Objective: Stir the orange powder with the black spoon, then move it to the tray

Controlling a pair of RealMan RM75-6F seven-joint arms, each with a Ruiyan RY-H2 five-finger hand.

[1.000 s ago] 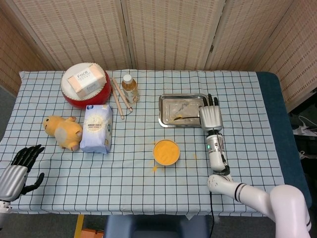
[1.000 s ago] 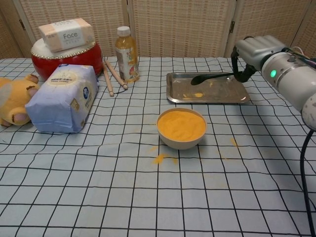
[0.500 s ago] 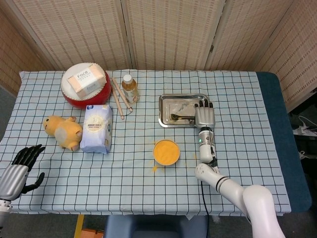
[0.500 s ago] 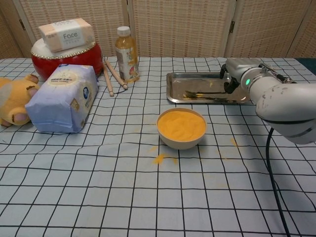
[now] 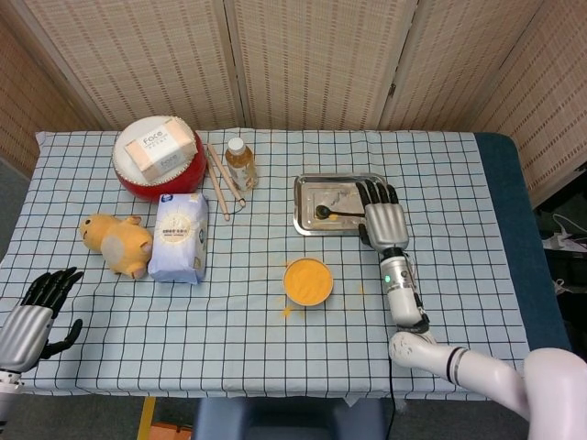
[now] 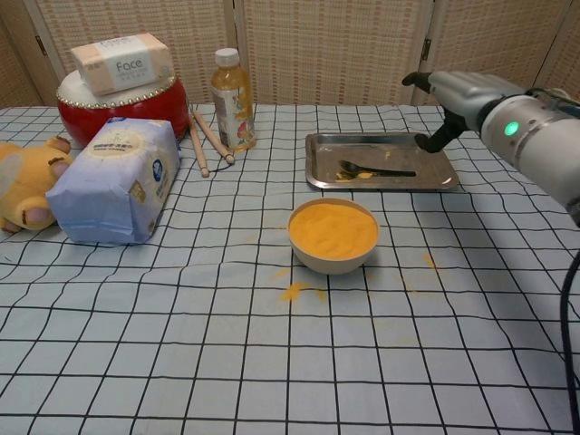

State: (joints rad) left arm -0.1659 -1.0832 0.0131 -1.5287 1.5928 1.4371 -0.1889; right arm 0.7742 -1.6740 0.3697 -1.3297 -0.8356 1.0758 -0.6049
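The right hand (image 6: 441,100) hangs above the right end of the tray (image 6: 319,172), fingers spread and holding nothing; in the head view (image 5: 383,216) its dark fingertips (image 5: 373,191) reach over the tray's right part. Below it the black spoon (image 6: 373,169) lies flat inside the tray, bowl toward the left and handle pointing right, apart from the hand. A little orange residue sits beside the spoon's bowl on the metal.

Just in front of the tray, nearer the robot, stands the bowl (image 6: 333,236) filled with orange powder (image 6: 332,227). Some spilled powder (image 6: 295,291) lies on the checked tablecloth (image 6: 181,362) at the bowl's near left, and a fainter smear shows to its right.

The left hand (image 5: 35,316) shows only in the head view, at the near left corner of the table, well apart from everything else; its black fingers are apart and it grips nothing.

Further out, on the left half of the table, a pale lavender tissue pack lies beside a yellow plush toy (image 6: 24,184). Behind them a red drum (image 6: 118,104) carries a tissue pack (image 6: 122,62) on top. 2 wooden drumsticks (image 6: 201,138) lie between the drum and a small bottle (image 6: 233,101) of amber liquid, which stands upright to the left of the tray. A woven folding screen (image 5: 303,55) closes the back.
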